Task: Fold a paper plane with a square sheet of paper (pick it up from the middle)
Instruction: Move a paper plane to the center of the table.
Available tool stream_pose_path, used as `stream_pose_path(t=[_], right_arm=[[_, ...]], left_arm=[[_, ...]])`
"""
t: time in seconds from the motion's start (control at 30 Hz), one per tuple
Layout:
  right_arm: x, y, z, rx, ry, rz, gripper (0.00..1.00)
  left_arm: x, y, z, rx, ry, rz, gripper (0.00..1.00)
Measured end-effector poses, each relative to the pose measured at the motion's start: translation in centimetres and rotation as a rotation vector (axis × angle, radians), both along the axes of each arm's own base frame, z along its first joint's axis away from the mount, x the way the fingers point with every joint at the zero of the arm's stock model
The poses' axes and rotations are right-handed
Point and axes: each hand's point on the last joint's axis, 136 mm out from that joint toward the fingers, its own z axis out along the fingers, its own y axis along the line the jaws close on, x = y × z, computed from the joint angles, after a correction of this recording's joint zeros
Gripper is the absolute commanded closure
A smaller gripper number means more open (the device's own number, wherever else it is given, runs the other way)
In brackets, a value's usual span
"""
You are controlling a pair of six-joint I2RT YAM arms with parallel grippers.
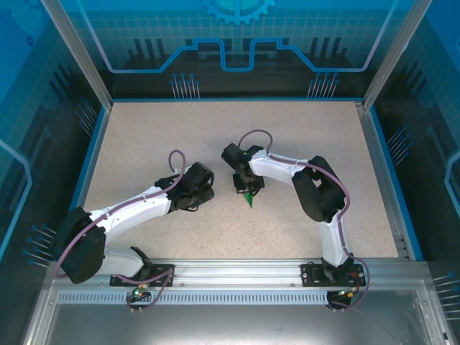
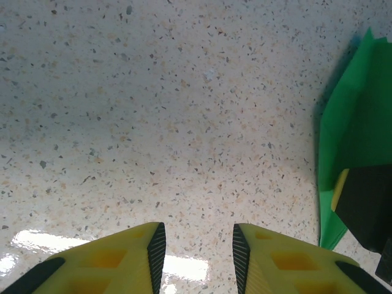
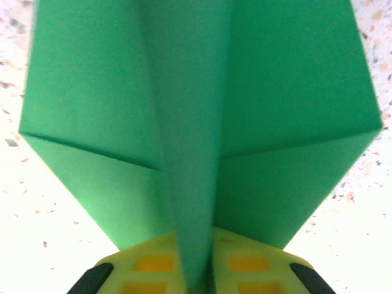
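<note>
The green paper plane [image 3: 196,92] is folded into a pointed shape with two wings and a centre keel. My right gripper [image 3: 205,248] is shut on that keel, and the yellow fingers [image 3: 153,260] press it from both sides. From above, the plane [image 1: 249,198] hangs point-down just under the right gripper [image 1: 245,185], close over the table. My left gripper [image 2: 196,239] is open with nothing between its pads, low over bare tabletop. It sits left of the plane [image 2: 355,110]. In the top view the left gripper [image 1: 208,190] is a short way left of the paper.
The speckled beige table [image 1: 144,144] has blue rails [image 1: 93,151] on its left and right sides and a dark back wall. A metal rail [image 1: 237,273] with both arm bases runs along the near edge. The right gripper's dark finger [image 2: 367,208] shows at the left wrist view's right edge.
</note>
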Motion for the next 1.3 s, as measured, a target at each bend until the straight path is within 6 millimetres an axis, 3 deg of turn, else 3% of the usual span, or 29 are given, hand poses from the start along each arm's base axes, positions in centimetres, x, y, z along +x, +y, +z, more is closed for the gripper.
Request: stream_pose_path(t=[0.23, 0.4, 0.67, 0.87, 1.3], right_arm=[[-0.04, -0.03, -0.16, -0.001, 0.003, -0.015, 0.79], [-0.06, 0.08, -0.3, 0.008, 0.008, -0.019, 0.83], [0.0, 0.25, -0.17, 0.045, 0.022, -0.039, 0.71], [-0.01, 0.28, -0.46, 0.067, 0.033, -0.059, 0.74], [0.08, 0.38, -0.44, 0.083, 0.033, -0.08, 0.7]], left_arm=[[0.16, 0.15, -0.09, -0.003, -0.003, 0.007, 0.62], [0.24, 0.1, -0.25, -0.003, -0.001, 0.007, 0.62], [0.19, 0.07, -0.41, -0.001, 0.005, 0.005, 0.62], [0.19, 0.08, -0.45, 0.0, 0.006, 0.005, 0.62], [0.16, 0.1, -0.83, 0.008, 0.016, 0.005, 0.61]])
